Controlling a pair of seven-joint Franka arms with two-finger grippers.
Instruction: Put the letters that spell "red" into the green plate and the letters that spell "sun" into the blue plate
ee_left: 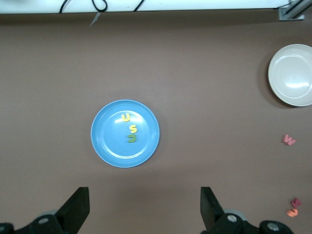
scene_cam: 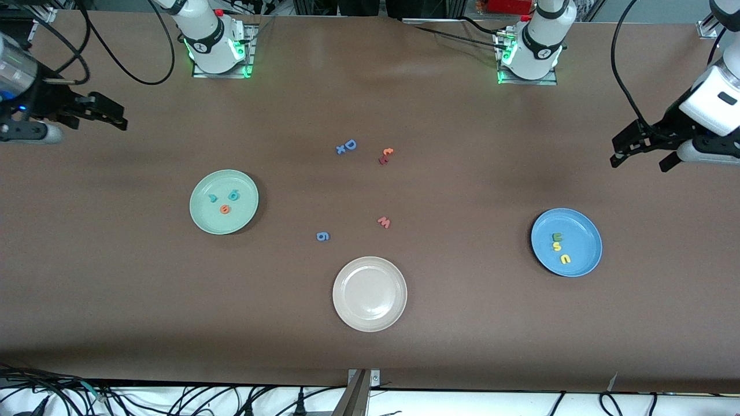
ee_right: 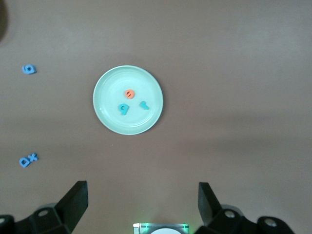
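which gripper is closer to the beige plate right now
Neither clearly. The beige plate sits mid-table, near the front camera. The left gripper hangs open past the blue plate at its own end; the right gripper hangs open at the other end.

The front view looks down across the whole table [scene_cam: 370, 346] toward both bases. Each wrist view looks straight down from high above its open gripper: the left gripper [ee_left: 145, 209] shares the blue plate [ee_left: 105, 148] with the front view, the right gripper [ee_right: 143, 207] the green plate [ee_right: 105, 114].
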